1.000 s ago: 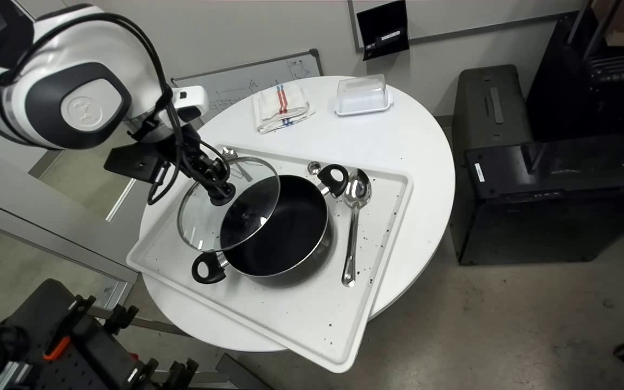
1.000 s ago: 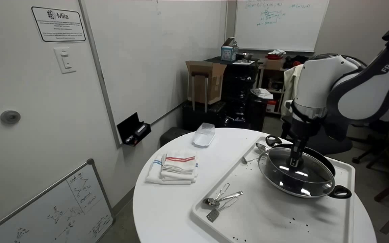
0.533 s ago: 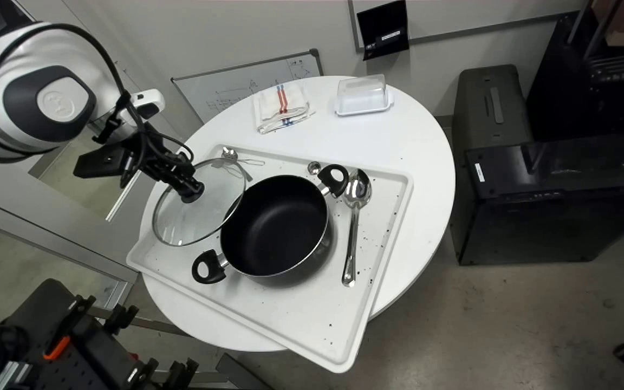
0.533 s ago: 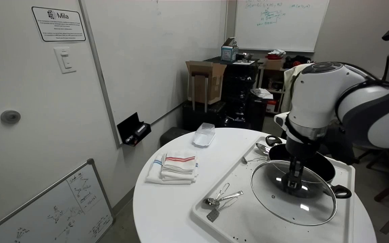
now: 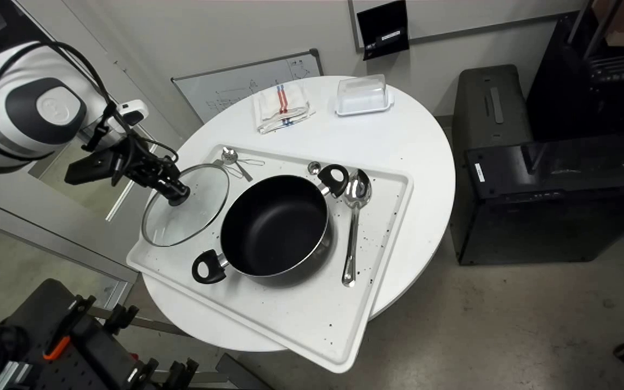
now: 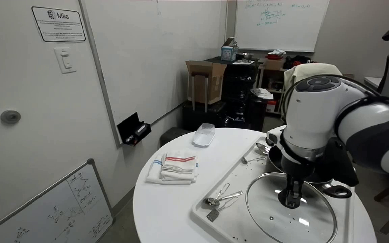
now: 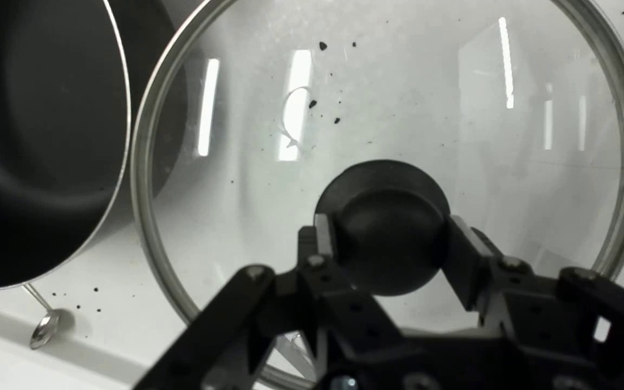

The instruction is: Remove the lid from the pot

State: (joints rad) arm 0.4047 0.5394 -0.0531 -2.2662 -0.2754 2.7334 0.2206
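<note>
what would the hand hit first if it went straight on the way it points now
Probably the glass lid, just beyond the black knob that the hand grips. Past that, seen through the lid, lies the tray; whether lid and tray touch is unclear.

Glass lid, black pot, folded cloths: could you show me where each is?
Glass lid (image 7: 390, 132), in the wrist view: its clear glass.
Black pot (image 5: 275, 227), in an exterior view: bare inside bottom.
Folded cloths (image 6: 180, 170), in an exterior view: their white folds.

The arm (image 5: 30, 66) is white; a dark grey panel (image 5: 21, 111) surrounds its round cap (image 5: 56, 108), with black cable (image 5: 93, 68) above it.
</note>
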